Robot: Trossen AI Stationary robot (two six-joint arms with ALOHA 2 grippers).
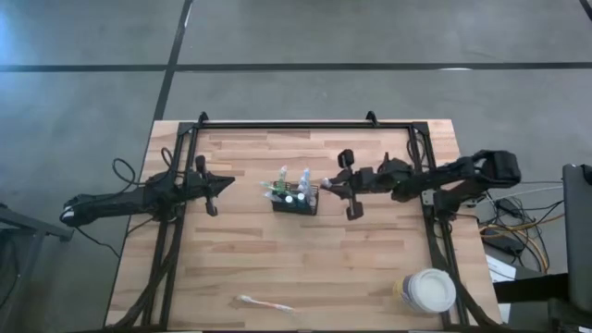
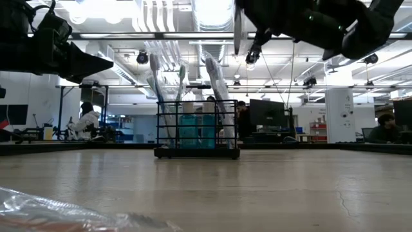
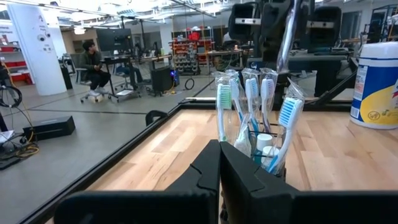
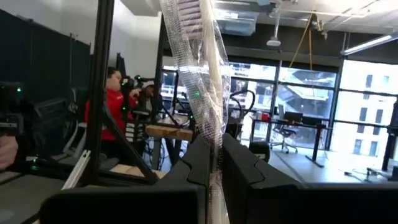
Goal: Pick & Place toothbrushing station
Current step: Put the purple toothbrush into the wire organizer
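Note:
The toothbrushing station is a small black mesh caddy standing on its base at the table's middle; it also shows in the low view. Several wrapped toothbrushes stand upright in it. My right gripper is just right of the caddy and above it, shut on another wrapped toothbrush. My left gripper is shut and empty, raised to the left of the caddy, pointing at it. One more wrapped toothbrush lies flat near the table's near edge. My right gripper pinches the wrapped toothbrush's shaft between its two fingers, through the clear wrapper. The fingers come level from the table's right and lie across the brush. The brush hangs near upright, lifted clear, beside the tops of the brushes in the caddy.
A large round white tub stands at the table's near right corner. A black frame rail runs along the far edge and down both sides. Bare wood lies in front of the caddy. People sit at desks in the room beyond.

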